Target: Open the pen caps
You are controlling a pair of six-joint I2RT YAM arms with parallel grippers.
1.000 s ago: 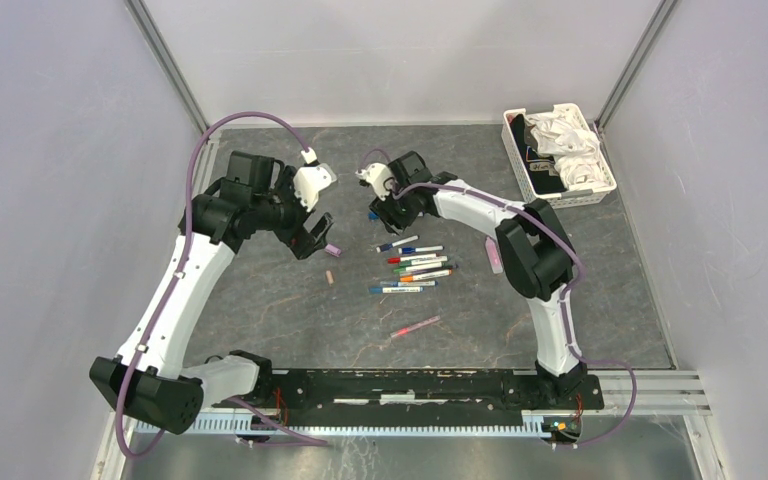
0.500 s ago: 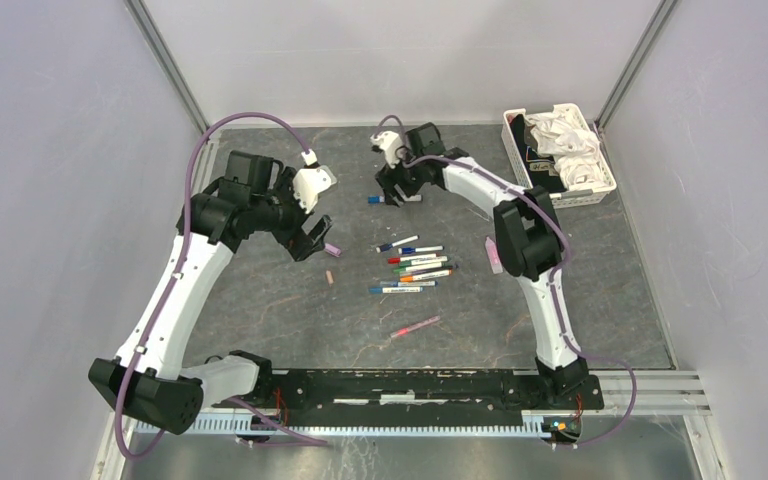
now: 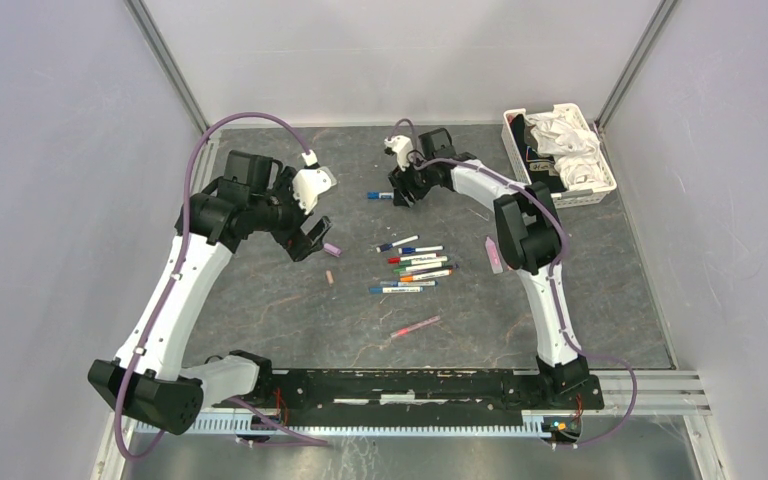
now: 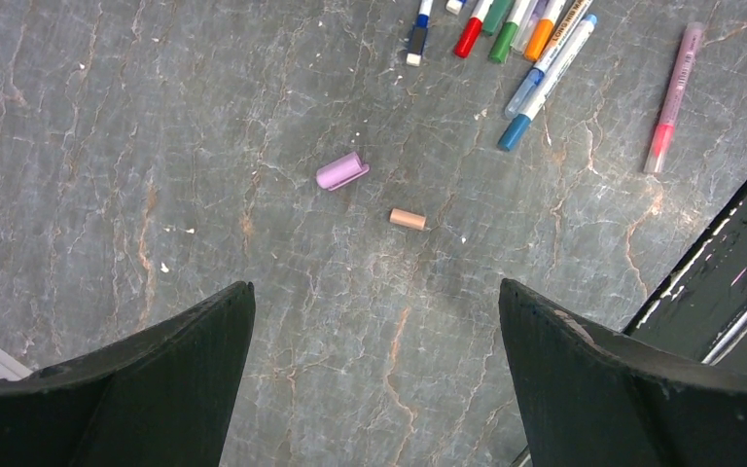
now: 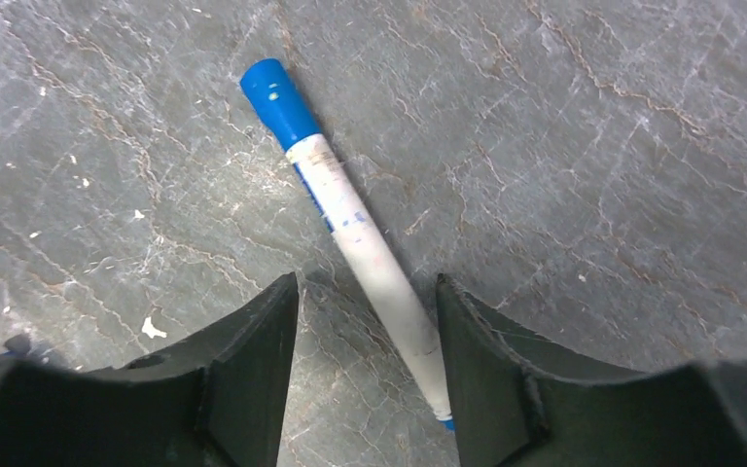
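A white pen with a blue pen cap (image 5: 277,102) lies on the grey table, and its barrel (image 5: 370,253) runs between the fingers of my right gripper (image 5: 367,282). Those jaws stand apart, wider than the barrel, with a gap on the left side. From above, this pen (image 3: 380,196) lies just left of the right gripper (image 3: 405,190), far back on the table. Two loose pen caps lie near my left gripper (image 3: 312,235): a purple cap (image 4: 341,171) and a peach cap (image 4: 409,219). The left gripper (image 4: 376,287) hangs wide open above bare table.
Several capped pens (image 3: 415,265) lie in a row at mid-table. A pink pen (image 3: 415,326) lies nearer the bases and a pink marker (image 3: 493,254) lies by the right arm. A white slotted basket (image 3: 600,190) with cloths stands at the back right.
My right gripper has moved toward the back and to the right, away from the row of pens, and the blue-capped pen has moved with it. The left arm has not moved.
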